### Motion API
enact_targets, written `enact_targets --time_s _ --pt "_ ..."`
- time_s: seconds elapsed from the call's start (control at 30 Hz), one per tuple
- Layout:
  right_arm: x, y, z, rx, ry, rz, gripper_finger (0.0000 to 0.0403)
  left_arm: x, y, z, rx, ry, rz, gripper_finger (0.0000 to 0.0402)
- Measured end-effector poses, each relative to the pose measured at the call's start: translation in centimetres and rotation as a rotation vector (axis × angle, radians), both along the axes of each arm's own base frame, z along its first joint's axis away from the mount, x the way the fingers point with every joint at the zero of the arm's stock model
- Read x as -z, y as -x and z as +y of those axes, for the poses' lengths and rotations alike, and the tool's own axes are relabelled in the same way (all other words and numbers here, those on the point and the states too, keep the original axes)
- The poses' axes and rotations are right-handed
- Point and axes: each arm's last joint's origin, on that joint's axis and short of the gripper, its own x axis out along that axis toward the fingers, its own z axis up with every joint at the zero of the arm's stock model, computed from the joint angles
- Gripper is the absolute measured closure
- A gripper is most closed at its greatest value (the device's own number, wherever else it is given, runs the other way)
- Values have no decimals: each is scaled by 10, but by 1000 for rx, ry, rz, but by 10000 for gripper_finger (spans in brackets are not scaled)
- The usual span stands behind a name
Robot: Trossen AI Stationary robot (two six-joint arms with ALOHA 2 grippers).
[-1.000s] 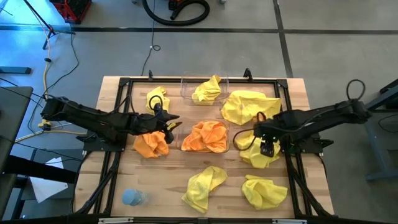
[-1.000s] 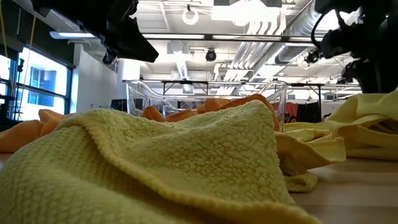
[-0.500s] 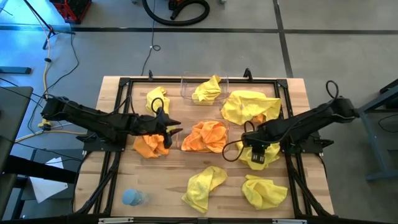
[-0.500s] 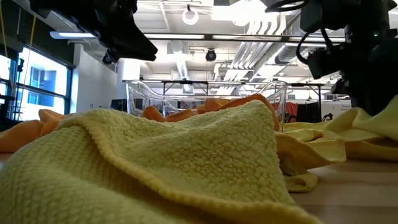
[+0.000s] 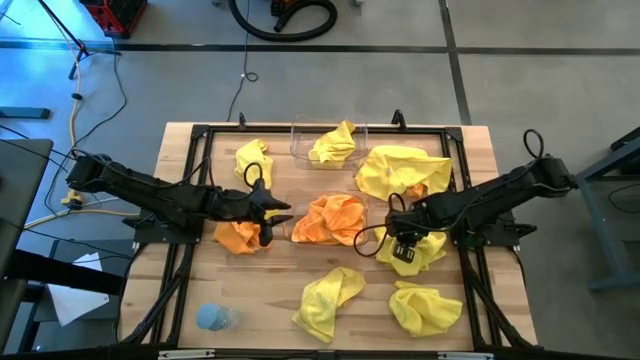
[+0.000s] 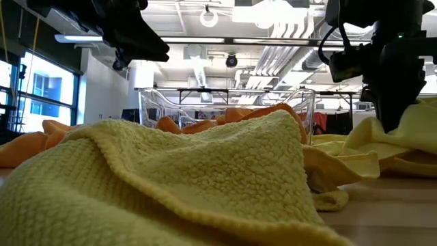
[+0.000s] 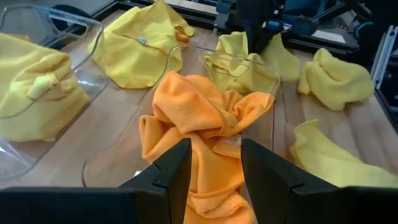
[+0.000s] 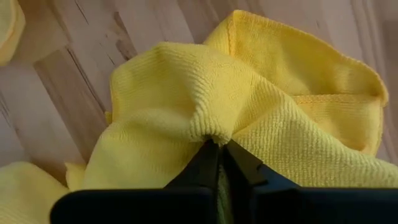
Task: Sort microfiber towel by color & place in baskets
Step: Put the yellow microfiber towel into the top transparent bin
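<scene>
Fingers of the right tool [image 8: 219,152] pinch a yellow towel [image 8: 261,118], tips buried in its fold.

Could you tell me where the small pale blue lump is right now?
In the high view the pale blue lump lies alone at the table's near-left corner, left of a loose yellow towel.

My right gripper [image 5: 403,250] sits down on a towel [image 5: 425,252] lying on the desk [image 5: 480,160], just beside the near basket [image 5: 362,200]. A heap of towels [image 5: 330,220] lies in that basket. Beyond it, on its far side, my left gripper [image 5: 268,210] hangs over another towel [image 5: 240,237]. The far basket [image 5: 300,140] stands behind both.
</scene>
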Motion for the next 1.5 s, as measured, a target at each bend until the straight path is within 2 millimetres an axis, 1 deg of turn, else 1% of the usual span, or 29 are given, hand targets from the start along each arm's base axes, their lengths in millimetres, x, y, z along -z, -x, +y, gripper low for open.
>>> enact_targets --time_s 0.33,0.43,0.5,0.6,0.73,0.83,0.97,1.07,1.13,1.2,1.27,1.33,1.4,1.5 --pt "-1 -1 -1 7 29 -8 400 0 0 2 23 -69 12 275" --pt "-10 -4 -2 22 65 -19 401 -1 0 4 22 -65 11 275" --pt "-23 -9 -2 31 99 -43 401 -2 1 7 42 -60 12 275" --pt "-49 -16 -2 28 167 -87 402 -2 4 11 49 -86 39 275" --pt "-94 -25 -7 53 278 -172 402 -1 10 18 18 -105 86 275" --pt "-131 -30 -17 84 372 -265 402 -1 13 20 24 -130 106 275" --pt "-179 -36 -36 116 457 -410 402 -2 15 20 33 -149 88 275" --pt "-213 -42 -54 144 525 -523 402 4 19 21 24 -154 110 275" --pt "-232 -47 -68 146 579 -593 402 7 21 24 5 -159 115 275" --pt "-246 -55 -81 139 641 -644 403 6 23 27 -14 -158 109 275" --pt "-257 -69 -96 123 686 -689 403 3 24 30 -22 -154 97 275" --pt "-260 -85 -114 95 693 -712 403 2 26 31 -11 -145 88 275" --pt "-260 -104 -133 75 665 -744 403 0 27 32 -13 -149 79 275" --pt "-254 -133 -163 72 649 -749 403 -2 30 34 -19 -149 78 275"
